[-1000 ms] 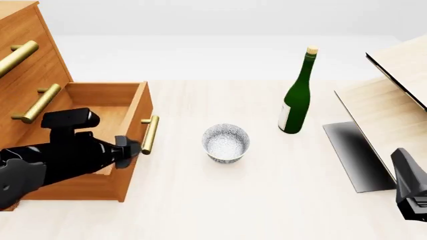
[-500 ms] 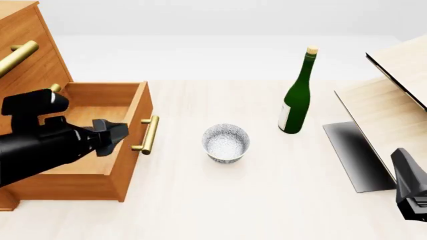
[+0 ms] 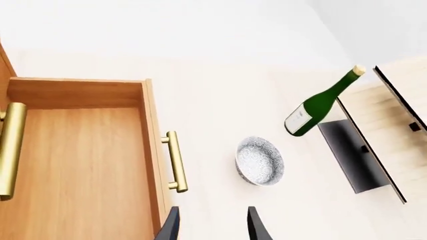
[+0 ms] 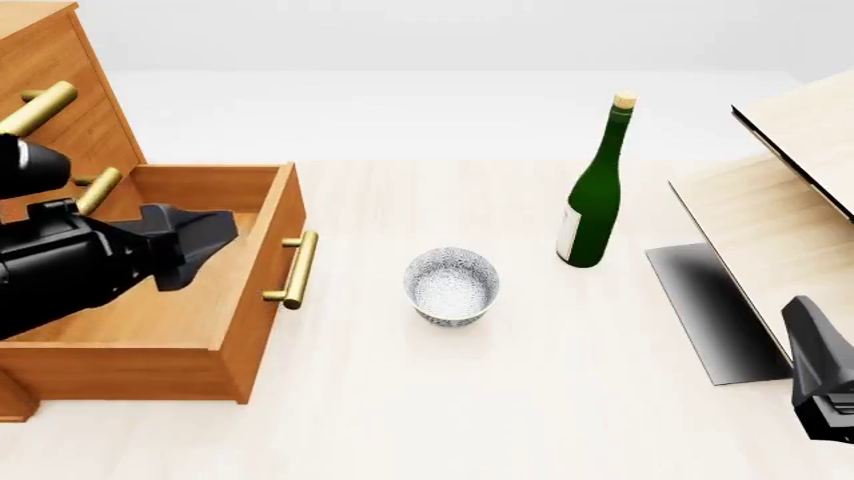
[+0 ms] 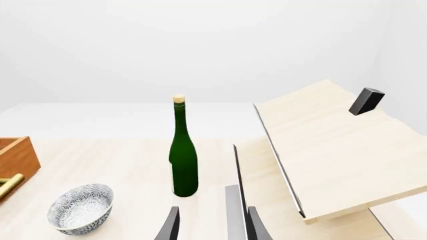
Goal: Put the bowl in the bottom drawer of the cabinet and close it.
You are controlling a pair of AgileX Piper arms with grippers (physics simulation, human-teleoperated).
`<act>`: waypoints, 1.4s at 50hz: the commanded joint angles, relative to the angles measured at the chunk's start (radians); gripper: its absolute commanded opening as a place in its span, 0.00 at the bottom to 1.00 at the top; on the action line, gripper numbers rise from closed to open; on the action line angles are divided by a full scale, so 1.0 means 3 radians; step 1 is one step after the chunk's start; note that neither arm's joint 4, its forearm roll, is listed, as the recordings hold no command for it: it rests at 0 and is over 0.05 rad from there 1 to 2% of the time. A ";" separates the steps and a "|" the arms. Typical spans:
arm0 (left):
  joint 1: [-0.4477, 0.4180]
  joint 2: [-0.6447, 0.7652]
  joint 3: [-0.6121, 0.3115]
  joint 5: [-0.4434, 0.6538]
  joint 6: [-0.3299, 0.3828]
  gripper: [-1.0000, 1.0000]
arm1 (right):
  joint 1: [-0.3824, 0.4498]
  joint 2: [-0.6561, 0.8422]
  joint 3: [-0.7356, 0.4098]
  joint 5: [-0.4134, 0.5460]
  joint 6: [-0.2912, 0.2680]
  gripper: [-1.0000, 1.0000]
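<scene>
From the front view we see the left claw [image 4: 200, 235] hanging over the open bottom drawer [image 4: 200, 300] of the cabinet [image 4: 54, 120], its fingers hard to separate there, while the left wrist view shows them parted around nothing. Between the drawer's brass handle [image 4: 294, 270] and the green bottle [image 4: 594, 190] the bowl [image 4: 453, 286] stands upright on the surface [image 4: 534, 400], white with fine grey speckling. At the frame's edge the right arm is cut off, but its wrist view shows the right claw [image 5: 208, 225] spread and holding nothing, the bottle and a slanted pale wood structure [image 5: 333, 150] ahead.
</scene>
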 commanded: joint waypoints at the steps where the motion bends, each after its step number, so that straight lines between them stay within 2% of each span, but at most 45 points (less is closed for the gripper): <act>1: -0.0091 -0.0136 -0.0158 0.0100 0.0003 1.00 | 0.0000 0.0000 0.0000 0.0000 0.0000 1.00; 9: -0.0275 -0.0094 -0.0258 0.0075 0.0011 1.00 | 0.0000 0.0000 0.0000 0.0000 0.0000 1.00; 25: -0.0439 -0.0035 -0.0307 0.0014 0.0047 1.00 | 0.0000 -0.0005 0.0000 0.0006 0.0000 1.00; 38: -0.0517 0.0105 -0.0665 0.0306 0.0037 1.00 | 0.0000 -0.0005 0.0000 0.0006 0.0000 1.00; 41: -0.0522 0.0172 -0.0743 0.0362 -0.0039 1.00 | 0.0000 -0.0005 0.0000 0.0006 0.0000 1.00; 42: -0.0540 0.0218 -0.0759 0.0376 -0.0144 1.00 | 0.0000 -0.0005 0.0000 0.0006 0.0000 1.00; 44: -0.0505 0.0263 -0.0814 0.0417 -0.0146 1.00 | 0.0000 -0.0005 0.0000 0.0006 0.0000 1.00; 46: -0.0572 0.0347 -0.0835 0.0441 -0.0296 1.00 | 0.0000 -0.0005 0.0000 0.0006 0.0000 1.00; 62: -0.0706 0.0660 -0.1195 0.0631 -0.0593 1.00 | 0.0000 -0.0005 0.0000 0.0006 0.0000 1.00; 70: -0.0722 0.0761 -0.1370 0.0729 -0.0644 1.00 | 0.0000 -0.0005 0.0000 0.0006 0.0000 1.00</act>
